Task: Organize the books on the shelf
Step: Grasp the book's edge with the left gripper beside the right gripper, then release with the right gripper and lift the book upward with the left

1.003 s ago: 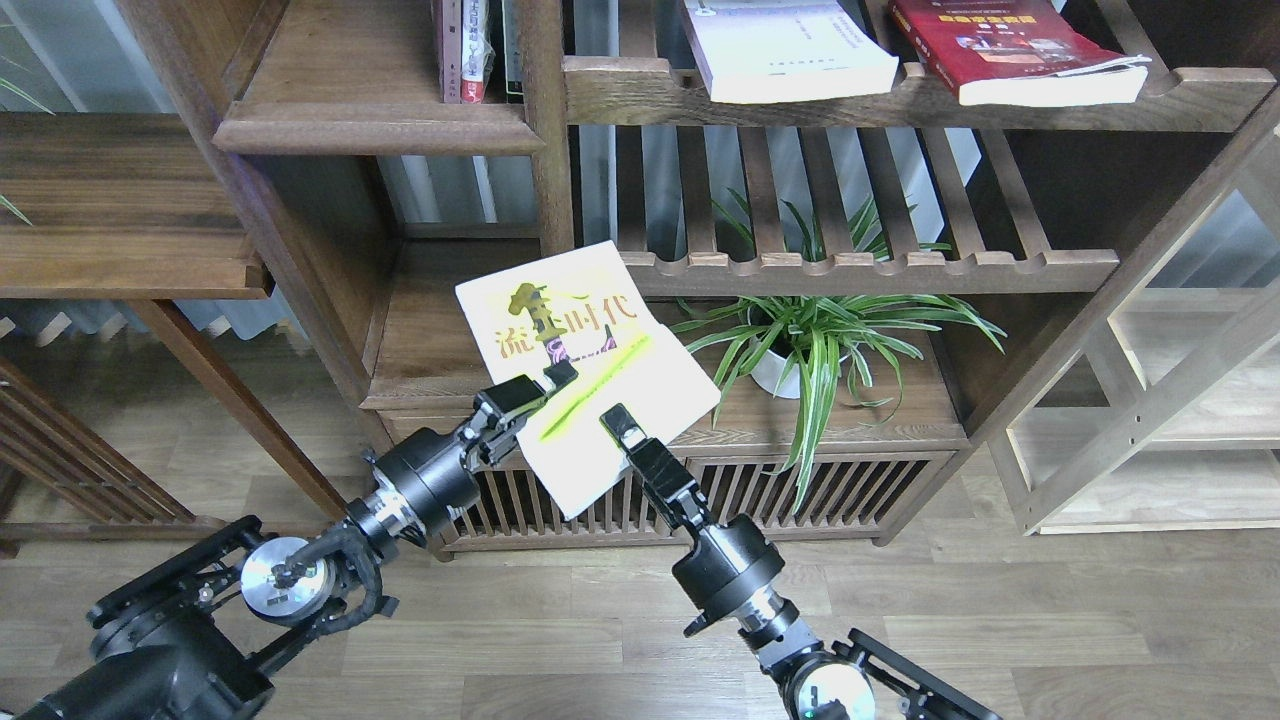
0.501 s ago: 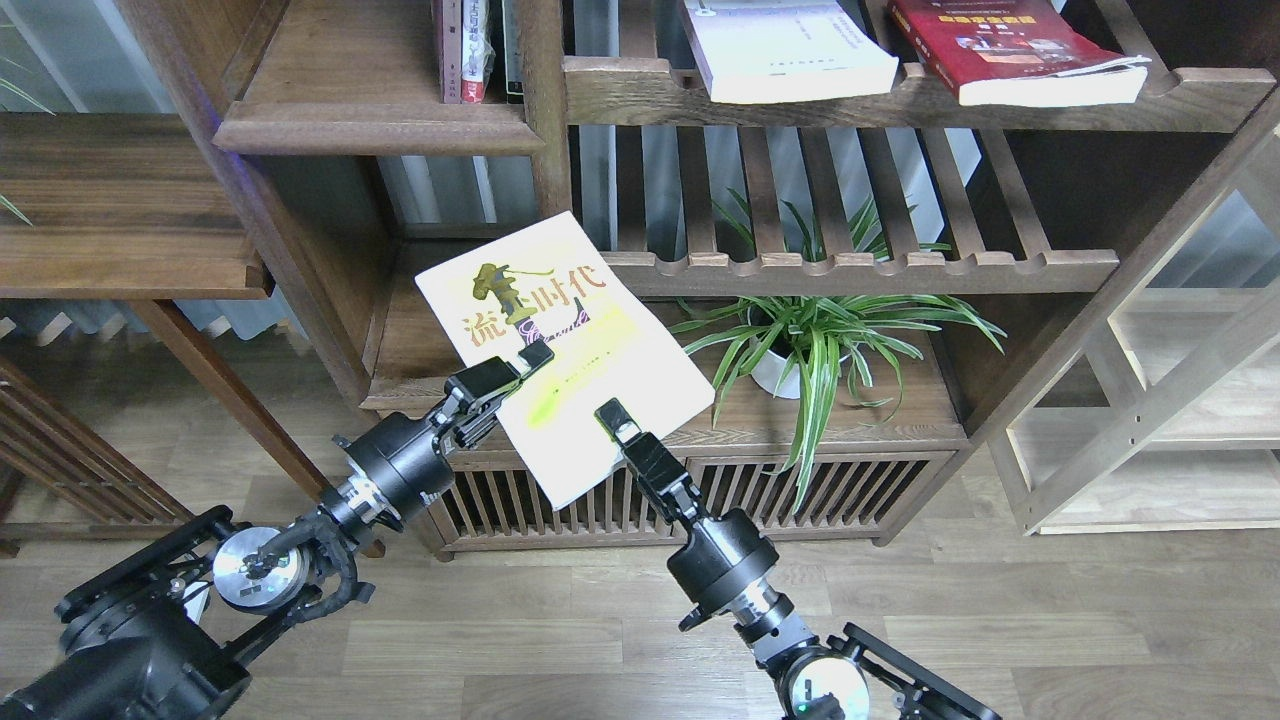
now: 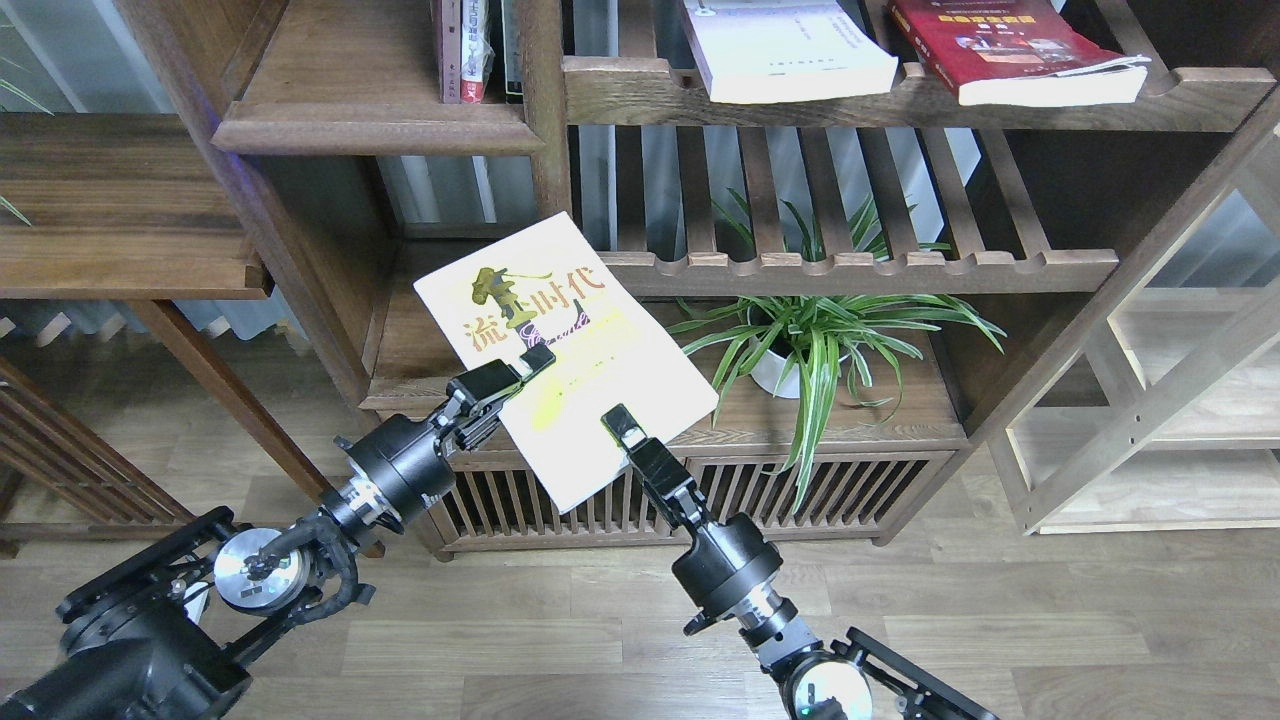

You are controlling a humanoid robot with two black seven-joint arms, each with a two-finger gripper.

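Above the low dark shelf [image 3: 420, 330], the yellow-green book [image 3: 570, 350] hangs tilted — left claw [image 3: 520, 370] clamped on its left edge, right claw [image 3: 622, 425] closing at its near edge. A large paperback, likely light but floppy — best held near the spine.

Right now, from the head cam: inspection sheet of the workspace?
Surface: lower dark-brown shelf, partly covered by the held book.
Job's things: yellow-green book tilted, in the left gripper only; white book and red book flat on the upper slatted rack.
Clutter: potted plant right of the held book; upright books on the upper left shelf.
Grippers: left gripper shut on a book edge, right gripper still closing.
Cables: nothing seen.
Surroundings: wood-plank floor; pale frame at right.
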